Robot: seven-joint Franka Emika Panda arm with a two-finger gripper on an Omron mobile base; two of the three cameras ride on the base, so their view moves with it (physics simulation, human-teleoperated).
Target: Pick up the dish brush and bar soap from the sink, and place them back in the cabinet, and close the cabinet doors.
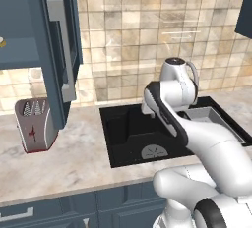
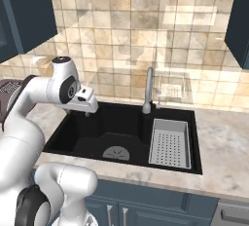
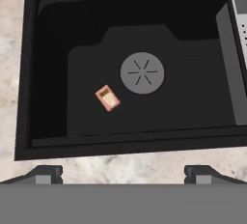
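Note:
The bar soap (image 3: 107,97), a small reddish-brown block, lies on the floor of the black sink (image 3: 53,35) just left of the round grey drain (image 3: 142,72). My gripper (image 3: 123,175) hangs open high above the sink's left part, fingertips (image 3: 46,174) wide apart and empty. From the right base view the gripper (image 2: 87,113) points down over the sink (image 2: 73,122) near its rear left corner. The cabinet (image 1: 17,20) stands open at the upper left, its door (image 1: 56,60) swung out. A cream-yellow sliver (image 1: 1,41) on the shelf at the frame's edge looks like the dish brush.
A red-and-silver toaster (image 1: 34,124) stands on the beige counter (image 1: 74,158) below the open door. A curved faucet (image 2: 147,91) rises behind the sink, and a grey perforated tray (image 2: 169,142) fills its right part. My arm hides part of the sink in the left base view.

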